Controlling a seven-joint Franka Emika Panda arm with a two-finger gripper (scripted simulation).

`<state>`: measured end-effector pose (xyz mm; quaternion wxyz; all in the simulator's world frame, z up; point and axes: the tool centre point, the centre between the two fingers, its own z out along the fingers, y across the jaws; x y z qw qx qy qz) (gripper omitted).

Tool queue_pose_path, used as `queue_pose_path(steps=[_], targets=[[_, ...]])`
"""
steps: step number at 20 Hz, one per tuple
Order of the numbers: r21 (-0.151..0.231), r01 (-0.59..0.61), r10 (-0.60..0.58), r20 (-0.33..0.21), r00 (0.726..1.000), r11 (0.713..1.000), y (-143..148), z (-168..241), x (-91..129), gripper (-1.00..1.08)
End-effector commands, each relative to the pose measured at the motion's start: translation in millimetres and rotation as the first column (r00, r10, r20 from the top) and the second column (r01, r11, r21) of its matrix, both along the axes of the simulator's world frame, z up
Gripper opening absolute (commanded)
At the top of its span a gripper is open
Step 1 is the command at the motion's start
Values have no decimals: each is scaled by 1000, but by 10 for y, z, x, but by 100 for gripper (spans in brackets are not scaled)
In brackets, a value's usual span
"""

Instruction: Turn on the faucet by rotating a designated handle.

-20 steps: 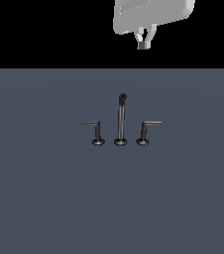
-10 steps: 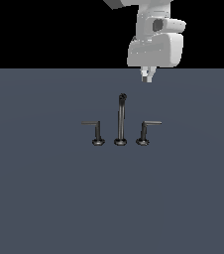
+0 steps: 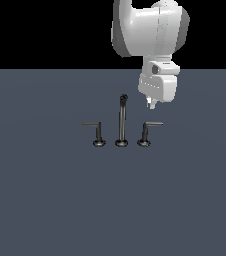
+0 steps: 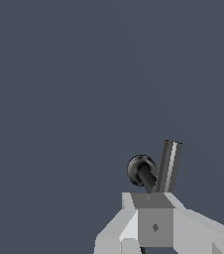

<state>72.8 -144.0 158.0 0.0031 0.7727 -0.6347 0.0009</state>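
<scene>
The faucet (image 3: 121,122) is a dark grey three-piece set on the grey floor: a tall thin spout post in the middle and a short L-shaped lever on each side. The handle (image 3: 147,132) is the lever at the exterior view's right, its thin arm pointing right. My gripper (image 3: 151,104) hangs just above this handle and beside the spout's top, with its fingers together and nothing between them. In the wrist view the handle's round base and arm (image 4: 144,171) show just beyond my fingers (image 4: 154,221).
The mirror-image lever (image 3: 98,133), arm pointing left, stands at the exterior view's left of the spout. The flat grey floor (image 3: 45,200) spreads around the set. My white arm (image 3: 152,30) fills the upper part of the exterior view.
My arm has come down from the top of the exterior view toward the faucet. The gripper now sits just above the right-hand handle. The faucet has not moved.
</scene>
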Motion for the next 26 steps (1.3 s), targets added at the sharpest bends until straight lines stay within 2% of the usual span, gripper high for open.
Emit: queue_pose_path(steps=[1,9,17,26], targets=[[2,50,-50,2,999,999,-56,-190,43,-100],[5,140,-140,3,990,990,-156,-555,93,-100],[6,150,-150,2,989,989,-168,-601,94,-100],[6,150,-150,2,989,989,-315,-601,-181,-100]])
